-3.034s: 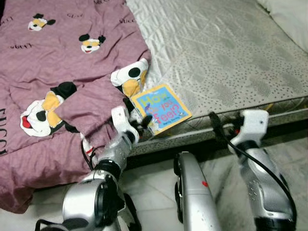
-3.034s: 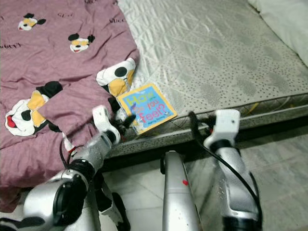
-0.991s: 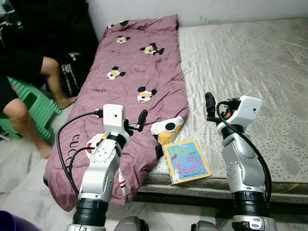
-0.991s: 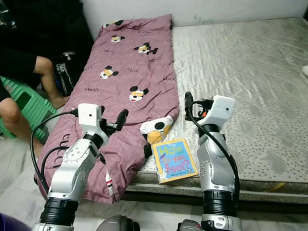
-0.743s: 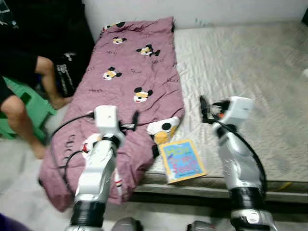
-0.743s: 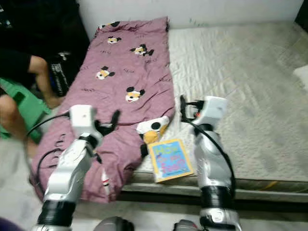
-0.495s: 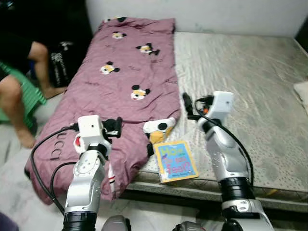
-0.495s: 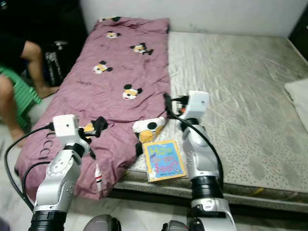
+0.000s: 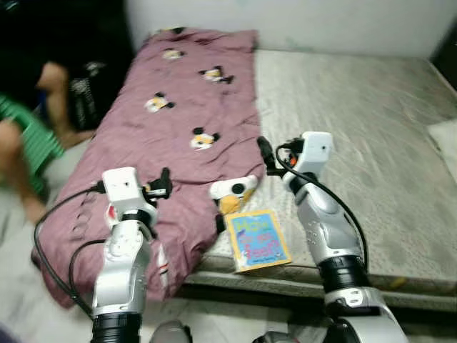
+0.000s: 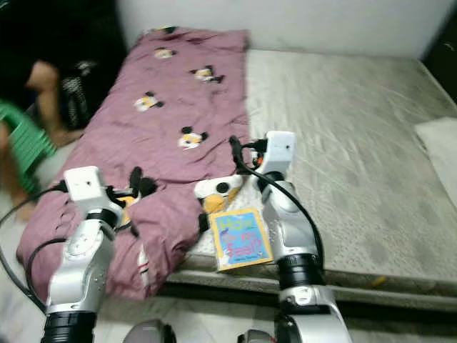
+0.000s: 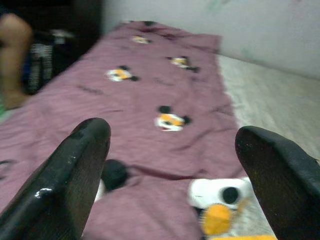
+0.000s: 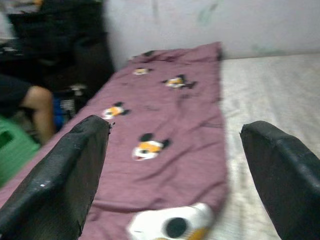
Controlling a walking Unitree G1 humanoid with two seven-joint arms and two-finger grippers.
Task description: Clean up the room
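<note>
Setting: a bare grey mattress (image 9: 371, 128) fills the right of the head views; a mauve cartoon-mouse blanket (image 9: 178, 121) lies along its left side and droops over the near-left edge.
Task thing: a small square picture book (image 9: 260, 239), blue and yellow, lies flat at the near edge of the mattress, touching the blanket's folded corner (image 9: 233, 193).
Book's axis: its sides run roughly 11 to 5 o'clock in the head views, so it sits slightly skewed to the mattress edge.
Left gripper (image 9: 163, 184): raised over the drooping blanket, fingers spread wide in its wrist view, holding nothing.
Right gripper (image 9: 263, 156): raised over the seam between blanket and mattress, fingers (image 12: 57, 175) likewise wide apart and empty.
Key relation: the book lies below both grippers in the head views, at about 6 o'clock from the right gripper and about 4 o'clock from the left.
Nearer arm: the right, as I judge it; the book sits just beside that forearm, while the left gripper is well apart, with blanket between.
Likely need: a reach down and back toward the robot, since both grippers point up the bed, away from the book.
Bystander: a person's bare leg (image 9: 18, 153) and a green stool (image 9: 28, 139), blurred, at the far left.
</note>
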